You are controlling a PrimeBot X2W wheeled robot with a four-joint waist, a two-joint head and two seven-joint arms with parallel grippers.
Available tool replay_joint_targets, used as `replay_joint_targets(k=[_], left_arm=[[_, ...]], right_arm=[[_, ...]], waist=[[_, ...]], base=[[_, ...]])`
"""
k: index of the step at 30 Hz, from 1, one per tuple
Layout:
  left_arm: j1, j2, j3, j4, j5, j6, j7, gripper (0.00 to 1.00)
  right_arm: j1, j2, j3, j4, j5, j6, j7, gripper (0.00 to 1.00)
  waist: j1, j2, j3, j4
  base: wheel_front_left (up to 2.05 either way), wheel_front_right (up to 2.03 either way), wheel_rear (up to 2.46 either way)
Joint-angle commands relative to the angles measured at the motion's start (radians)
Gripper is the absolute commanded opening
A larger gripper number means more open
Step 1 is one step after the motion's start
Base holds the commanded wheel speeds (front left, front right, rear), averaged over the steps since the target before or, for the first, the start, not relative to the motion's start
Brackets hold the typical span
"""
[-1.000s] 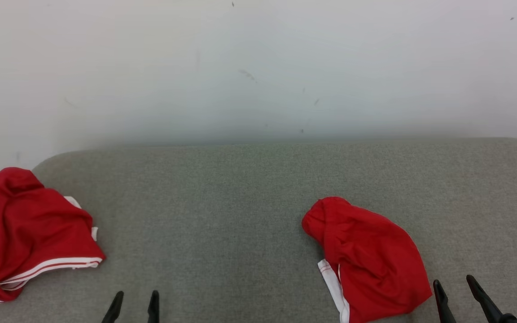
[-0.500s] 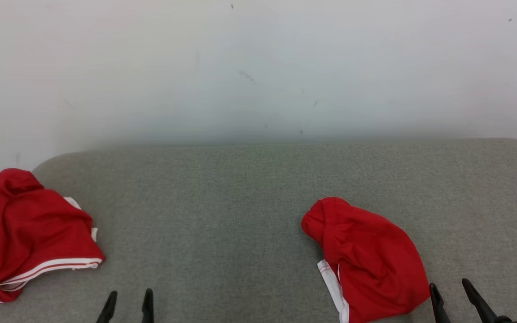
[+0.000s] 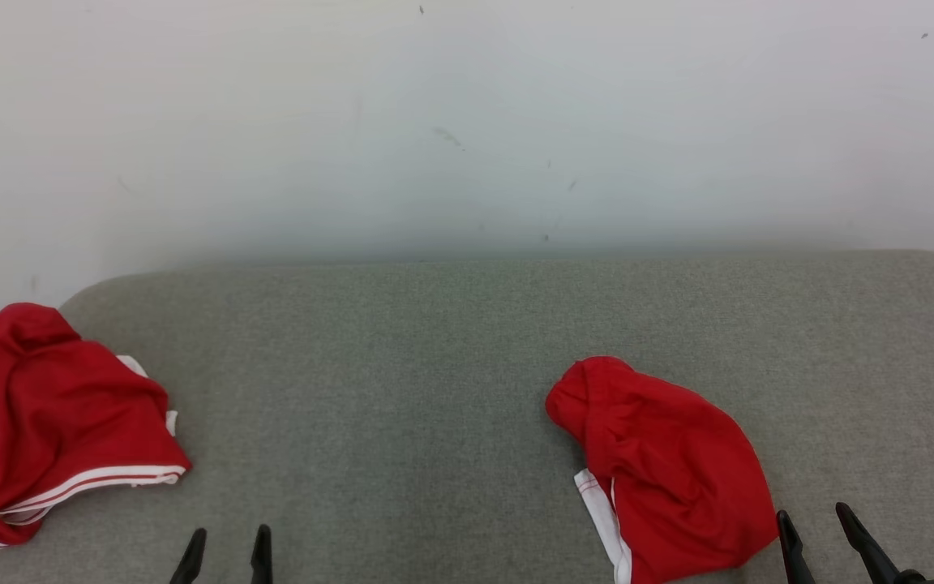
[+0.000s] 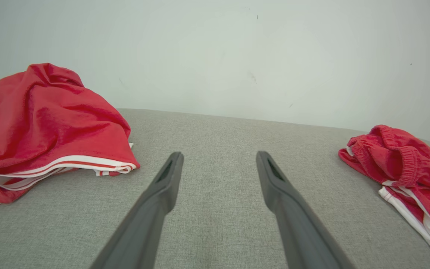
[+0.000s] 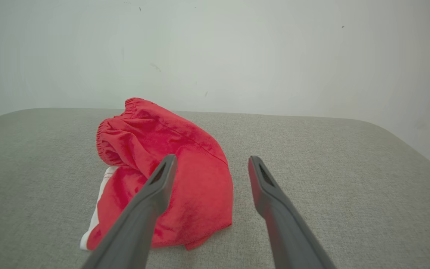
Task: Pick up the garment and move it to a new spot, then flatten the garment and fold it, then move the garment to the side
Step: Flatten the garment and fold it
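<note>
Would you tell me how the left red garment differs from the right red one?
The left crumpled red garment looks the bigger heap, white-striped hem showing; the right red garment is a tighter bundle showing a gathered waistband. The right one lies beside the right hand, the left one clear of the left hand. Both lie on grey fabric.

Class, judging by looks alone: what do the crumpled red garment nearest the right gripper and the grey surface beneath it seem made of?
Crumpled red garment: probably soft knit sports fabric, slightly shiny; limp folds, gathered elastic waistband, white trim. Grey surface: apparently woven upholstery cloth, matte; fine speckled weave visible, rounded padded-looking edge.
</note>
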Motion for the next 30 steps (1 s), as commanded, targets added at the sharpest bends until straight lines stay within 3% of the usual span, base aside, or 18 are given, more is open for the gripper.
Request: replay_joint_targets(k=[1,9,16,23,30], left_arm=[[0.004,0.001,0.007,0.002,0.007,-0.004,-0.001,1.0],[0.006,0.0,0.011,0.002,0.009,-0.008,-0.001,1.0],[-0.06,-0.001,-0.041,0.023,0.011,-0.027,-0.001,1.0],[-0.199,-0.001,-0.179,0.121,-0.01,-0.044,-0.001,1.0],[-0.362,0.0,-0.359,0.253,-0.147,-0.051,-0.001,1.0]], right_arm=[[-0.009,-0.002,-0.003,0.0,0.0,-0.002,0.001,1.0],[-0.012,0.0,0.0,-0.002,-0.001,-0.002,0.001,1.0],[-0.029,-0.002,0.012,-0.011,0.001,-0.002,0.001,1.0],[-0.074,0.001,0.03,-0.02,-0.002,-0.002,0.001,1.0],[-0.137,0.015,0.051,-0.034,0.006,-0.002,0.001,1.0]], waist=[[0.0,-0.0001,0.0,-0.001],[0.0,-0.0001,0.002,-0.007],[0.0,-0.0001,0.024,-0.032],[0.0,-0.0001,0.068,-0.097],[0.0,-0.0001,0.147,-0.185]], base=[[0.0,0.0,0.0],[0.0,0.0,0.0],[0.0,0.0,0.0],[0.0,0.0,0.0],[0.0,0.0,0.0]])
